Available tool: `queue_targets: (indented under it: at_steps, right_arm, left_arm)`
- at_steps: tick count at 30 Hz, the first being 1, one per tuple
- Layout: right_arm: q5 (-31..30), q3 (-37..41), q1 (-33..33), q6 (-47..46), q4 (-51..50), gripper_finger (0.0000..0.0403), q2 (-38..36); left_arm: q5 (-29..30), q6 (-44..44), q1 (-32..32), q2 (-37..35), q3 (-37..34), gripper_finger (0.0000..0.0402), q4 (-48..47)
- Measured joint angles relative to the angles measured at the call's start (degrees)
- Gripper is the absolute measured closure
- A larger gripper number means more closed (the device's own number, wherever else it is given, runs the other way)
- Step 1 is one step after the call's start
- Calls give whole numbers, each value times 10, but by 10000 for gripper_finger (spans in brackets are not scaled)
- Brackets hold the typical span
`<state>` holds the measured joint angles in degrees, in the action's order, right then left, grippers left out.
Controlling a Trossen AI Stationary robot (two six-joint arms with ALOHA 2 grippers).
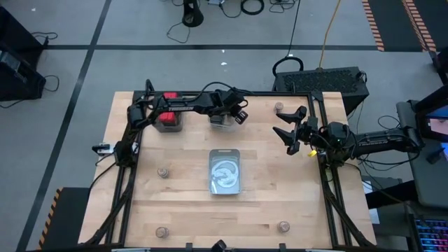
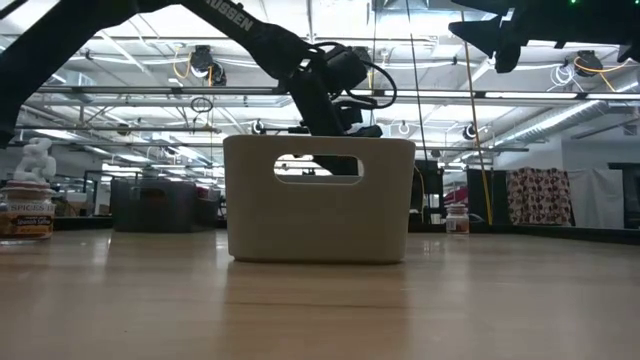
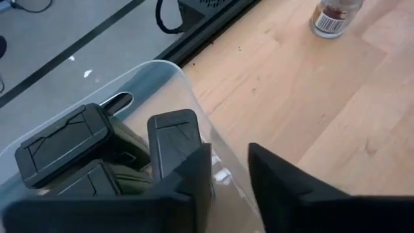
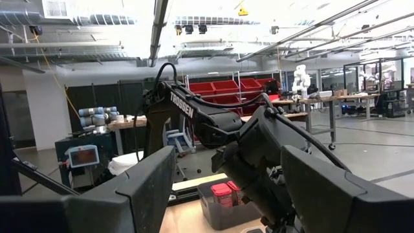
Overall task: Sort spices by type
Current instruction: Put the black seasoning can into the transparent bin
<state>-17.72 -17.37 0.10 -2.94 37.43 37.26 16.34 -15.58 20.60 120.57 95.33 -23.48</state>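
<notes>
The left gripper [image 3: 223,184] hangs over the clear bin [image 1: 222,120] near the table's far edge, one finger [image 3: 187,181] inside the bin against an upright black spice box [image 3: 173,139], the other finger outside the bin's clear wall; whether the fingers actually pinch that box cannot be told, since the wall and the finger itself hide the contact. Two more black boxes [image 3: 61,144] lie in the bin beside it, partly cut off. The right gripper [image 1: 292,133] floats above the table's right side with its fingers spread wide and nothing between them. A second bin [image 1: 169,120] to the left holds red boxes [image 1: 168,117], mostly covered by the left arm in the high view. A third bin [image 1: 225,172] sits mid-table with open wood all around. Small round jars stand well apart: one near the far edge [image 1: 278,108], one left of the third bin, two near the front edge [image 1: 161,232] [image 1: 283,226]. In the low view a bin [image 2: 318,198] blocks most of the table behind it.
</notes>
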Motion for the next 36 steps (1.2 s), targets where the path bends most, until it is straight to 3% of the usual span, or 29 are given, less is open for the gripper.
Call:
queue_targets:
  at_steps: [8,16,36]
  right_arm:
    - [0,0,0,0,0,140,0]
    - [-1,0,0,1,0,140,0]
    - [-3,0,0,2,0,140,0]
  left_arm:
    - [-16,0,26,0,0,393,-18]
    - [-49,-5,42,0,0,388,-24]
    - [-40,-6,73,1,0,387,9]
